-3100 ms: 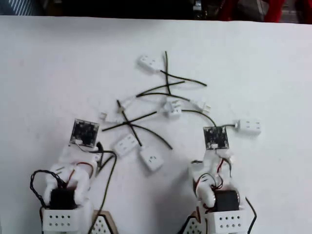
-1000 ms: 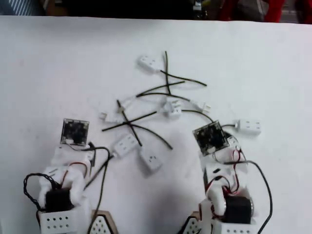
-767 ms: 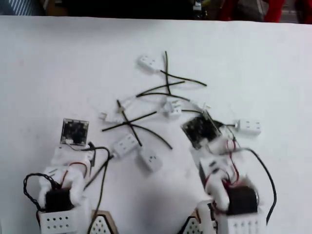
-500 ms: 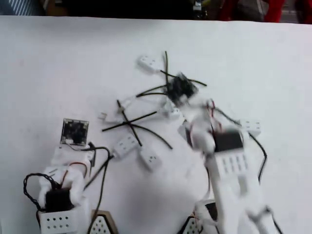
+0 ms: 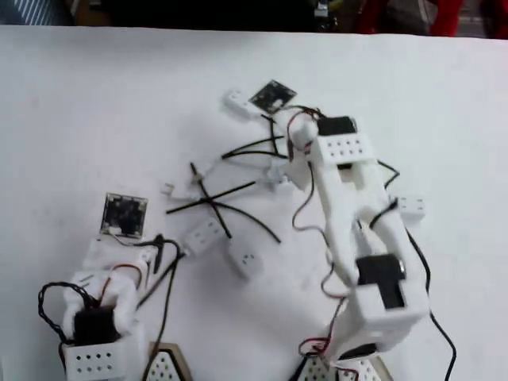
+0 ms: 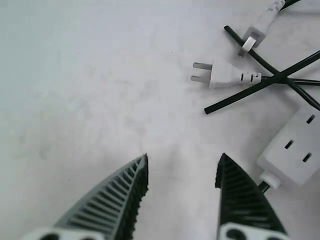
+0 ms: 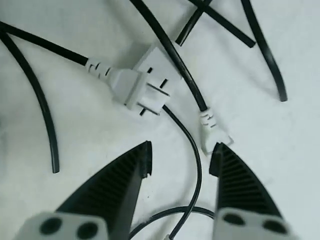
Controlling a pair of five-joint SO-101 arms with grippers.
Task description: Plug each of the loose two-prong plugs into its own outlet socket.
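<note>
White matte tabletop, strewn with smooth white plastic fittings and thin, round black cords.

Left gripper: two dark wedge-shaped fingers, ribbed along the inner faces, spread wide with nothing between, low over bare table. Ahead of the tips and apart from them, a flat white two-prong plug lying on its side, metal blades bare, ridged strain relief running into a black cord. Beyond that, a second plug, tilted. Beside one finger, near but not touching, a rectangular outlet socket with rounded corners and paired slots facing up.

Right gripper: same black ribbed fingers, likewise parted wide and holding nothing, stretched out over the tangle in the middle of the table. Ahead of its tips, a white plug with blades lying against a squarish socket block, itself crossed by a black cord; cannot tell whether seated. Close to one fingertip, a small moulded white cord end.
</note>
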